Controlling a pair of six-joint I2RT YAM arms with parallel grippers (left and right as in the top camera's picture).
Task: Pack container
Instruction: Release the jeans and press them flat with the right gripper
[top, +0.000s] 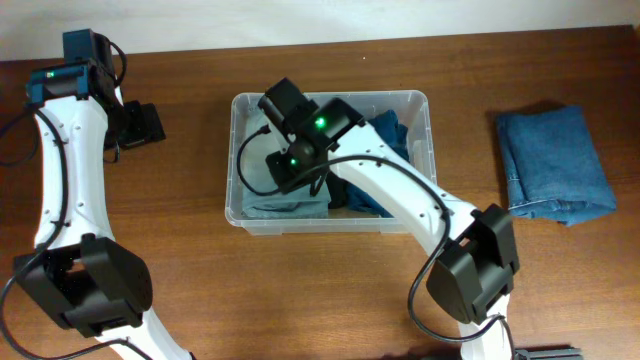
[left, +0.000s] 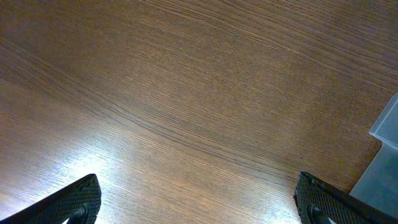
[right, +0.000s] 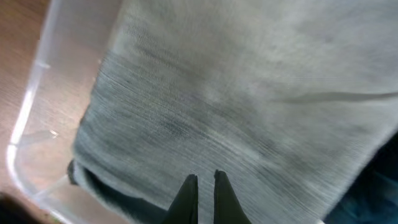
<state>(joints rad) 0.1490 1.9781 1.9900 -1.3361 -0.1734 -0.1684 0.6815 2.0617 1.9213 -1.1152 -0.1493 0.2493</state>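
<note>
The clear rectangular container (top: 424, 125) stands upright on the table (top: 300, 290), holding folded clothes (top: 290, 208).

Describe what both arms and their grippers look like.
Both have white rounded shells, black joint housings and loose black cables. The left arm carries a teal part near its wrist; the right arm shows green lights. The left gripper has black textured fingers; the right gripper has black tapered ones.

Container (top: 429, 130) contents partly hidden under right arm (top: 390, 185). Grey garment (right: 249, 93) blurred, cropped at edges. Left gripper (left: 199, 202) fingers cut off below.
</note>
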